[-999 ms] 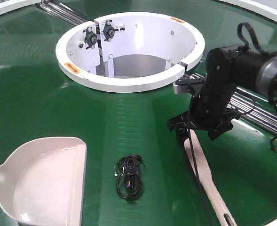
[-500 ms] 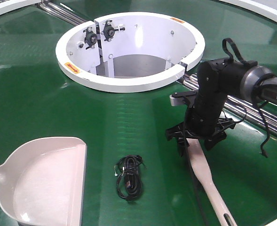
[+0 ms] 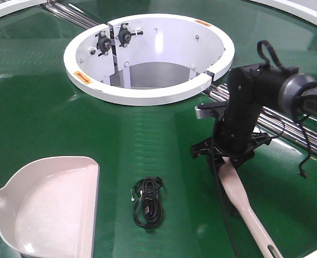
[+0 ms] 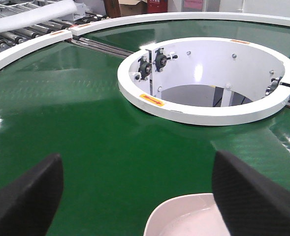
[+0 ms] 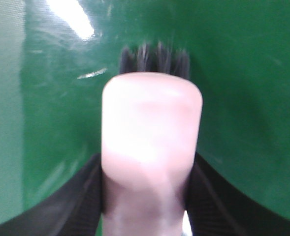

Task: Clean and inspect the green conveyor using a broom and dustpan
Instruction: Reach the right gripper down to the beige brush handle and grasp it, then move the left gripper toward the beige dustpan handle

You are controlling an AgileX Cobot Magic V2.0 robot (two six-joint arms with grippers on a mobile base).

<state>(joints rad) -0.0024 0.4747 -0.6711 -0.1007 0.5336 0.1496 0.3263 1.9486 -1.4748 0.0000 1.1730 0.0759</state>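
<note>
- Grip state: the right gripper (image 3: 226, 159) is clamped on the broom (image 3: 246, 204) close to its head. The right wrist view shows a dark finger (image 5: 80, 196) pressed against each side of the pale paddle, with the bristles (image 5: 154, 56) projecting past it over the green conveyor (image 3: 50, 118).
- Broom position: right of centre, with the head toward the far side. The long handle runs to the near-right edge of the front view. With the hold so near the head, that unsupported length could lever the broom round in the jaws during a stroke.
- Contact: whether the bristles touch the belt cannot be told. Too high, and the stroke would miss; too low, and the bristles would splay and drag.
- Left gripper (image 4: 135, 162): its fingers (image 4: 26, 196) are spread wide back on the near side, out of the front view, and hold nothing. An unheld dustpan at near left is likely to slide when anything is pushed against its edge.
- Obstruction: a black cable coil (image 3: 147, 201) lies between broom and dustpan. It may snag the bristles or roll instead of sliding.
- Clearance: the steel rollers (image 3: 287, 129) and the white ring hub (image 3: 147, 97) stand just behind the right arm. A wide backswing risks striking them.
</note>
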